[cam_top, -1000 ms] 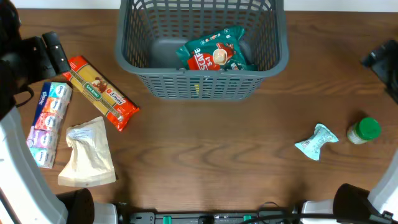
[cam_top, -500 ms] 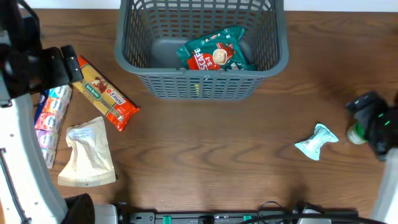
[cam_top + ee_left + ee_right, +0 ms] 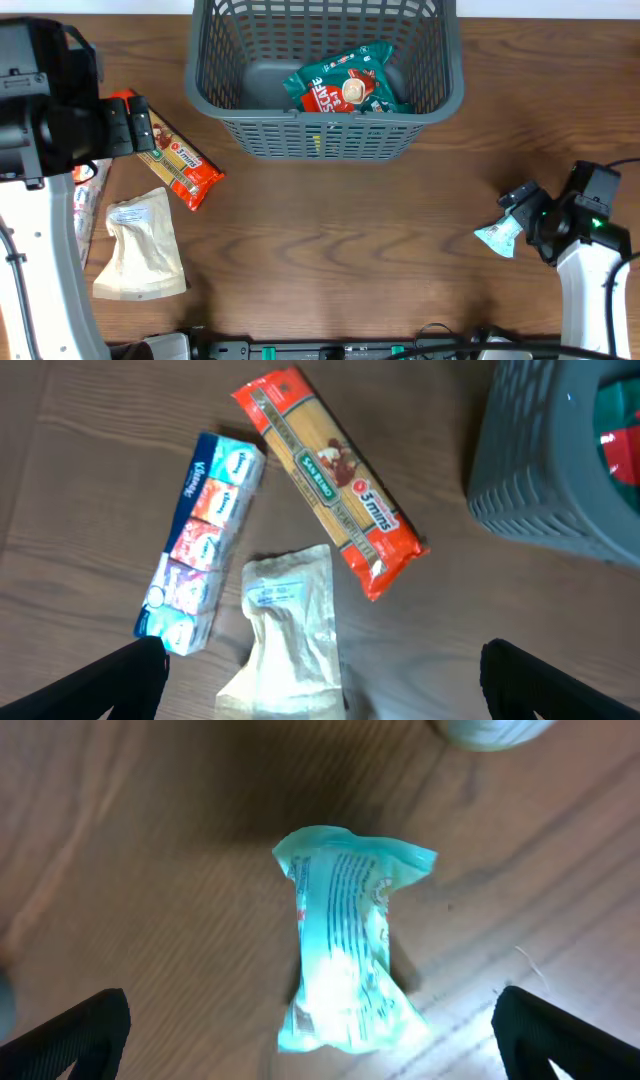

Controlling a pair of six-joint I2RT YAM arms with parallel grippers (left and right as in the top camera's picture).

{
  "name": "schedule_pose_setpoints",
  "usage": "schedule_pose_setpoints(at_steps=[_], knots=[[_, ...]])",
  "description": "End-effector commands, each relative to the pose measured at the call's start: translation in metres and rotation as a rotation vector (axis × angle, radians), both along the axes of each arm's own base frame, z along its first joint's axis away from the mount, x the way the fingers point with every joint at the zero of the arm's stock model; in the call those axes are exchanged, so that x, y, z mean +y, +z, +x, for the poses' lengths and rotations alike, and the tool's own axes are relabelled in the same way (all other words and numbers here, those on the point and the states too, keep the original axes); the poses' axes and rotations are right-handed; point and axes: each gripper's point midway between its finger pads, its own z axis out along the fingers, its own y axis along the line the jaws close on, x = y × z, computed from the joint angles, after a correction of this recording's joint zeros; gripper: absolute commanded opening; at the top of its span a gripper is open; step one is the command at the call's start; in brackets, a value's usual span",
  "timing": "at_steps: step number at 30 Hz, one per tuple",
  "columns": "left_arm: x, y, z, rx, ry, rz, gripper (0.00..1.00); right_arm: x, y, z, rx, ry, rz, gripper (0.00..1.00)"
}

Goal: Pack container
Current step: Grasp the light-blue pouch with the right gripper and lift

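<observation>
The grey lattice basket stands at the back centre with a green packet inside; its corner shows in the left wrist view. My left gripper is open and empty, above the left group of packets, and the left wrist view shows its fingers wide apart over a beige pouch. My right gripper is open and empty just above a small light-blue packet. In the right wrist view that packet lies between the spread fingers.
An orange pasta packet, a tissue multipack and the beige pouch lie at the left. A jar shows only as a blurred edge at the top of the right wrist view; my right arm hides it overhead.
My left arm has moved right, over the tissue pack and toward the pasta packet. My right arm has swung in from the right edge to the light-blue packet and now covers the jar.
</observation>
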Motion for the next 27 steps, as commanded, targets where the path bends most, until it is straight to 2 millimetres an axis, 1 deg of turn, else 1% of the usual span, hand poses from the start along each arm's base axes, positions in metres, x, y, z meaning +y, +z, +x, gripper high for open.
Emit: schedule_pose_setpoints(at_steps=[1, 6, 11, 14, 17, 19, 20, 22, 24, 26, 27], knots=[[-0.002, -0.003, -0.002, 0.008, -0.026, 0.010, 0.99, 0.000, -0.011, 0.003, 0.022, 0.022, 0.015, 0.99], [-0.002, -0.002, -0.002, 0.007, -0.026, 0.010, 0.99, -0.001, -0.035, 0.006, 0.086, 0.018, 0.046, 0.99], [-0.002, -0.002, -0.001, 0.004, -0.026, 0.011, 0.99, 0.001, -0.065, 0.002, 0.179, 0.005, 0.092, 0.96], [-0.002, -0.002, -0.001, 0.004, -0.026, 0.011, 0.99, 0.001, -0.079, 0.001, 0.216, 0.005, 0.109, 0.95], [-0.002, -0.002, -0.001, 0.004, -0.026, 0.011, 0.99, 0.002, -0.086, 0.000, 0.236, 0.005, 0.118, 0.91], [-0.002, -0.002, 0.000, 0.002, -0.026, 0.012, 0.99, 0.002, -0.088, 0.000, 0.239, 0.005, 0.119, 0.86], [-0.002, -0.002, 0.000, 0.000, -0.026, 0.012, 0.99, 0.002, -0.089, 0.000, 0.240, 0.005, 0.120, 0.75], [-0.002, -0.001, 0.000, -0.002, -0.026, 0.012, 0.99, 0.002, -0.089, 0.000, 0.239, 0.005, 0.119, 0.58], [-0.002, -0.001, 0.001, -0.003, -0.026, 0.012, 0.99, 0.002, -0.089, 0.000, 0.240, 0.005, 0.120, 0.38], [-0.002, -0.001, 0.001, -0.003, -0.025, 0.012, 0.98, 0.002, -0.089, 0.000, 0.241, 0.005, 0.120, 0.09], [-0.002, -0.001, 0.001, -0.003, -0.026, 0.012, 0.99, 0.002, -0.089, 0.000, 0.241, 0.006, 0.120, 0.01]])
